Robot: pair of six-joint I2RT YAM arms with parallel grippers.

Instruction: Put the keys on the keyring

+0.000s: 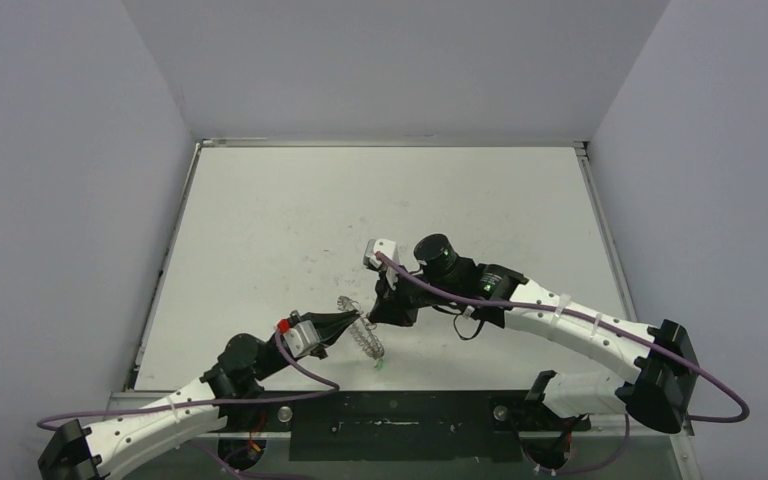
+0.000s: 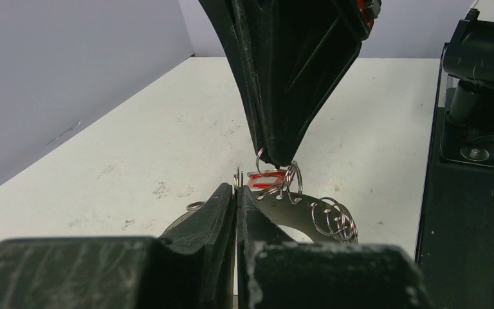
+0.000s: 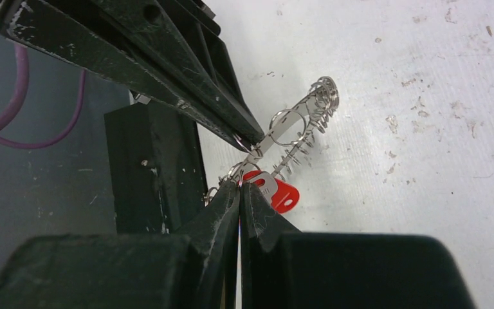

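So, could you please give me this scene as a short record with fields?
left claw: shut on the keyring, at its rim
right claw: shut at the keyring's wire loops, against the red key
red key: at the loops; threaded or not, cannot tell
green key: hanging at the end of the keyring, above the table

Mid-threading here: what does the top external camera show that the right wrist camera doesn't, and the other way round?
Top external only: the green-tagged key, a small green speck at the end of the raised keyring, nearer the arm bases than the grippers are. Right wrist only: the red-tagged key, apparently pinched at the tips of the right gripper, right beside the ring's wire loops. Both: the keyring clamped by the shut left gripper, with the right gripper meeting it.
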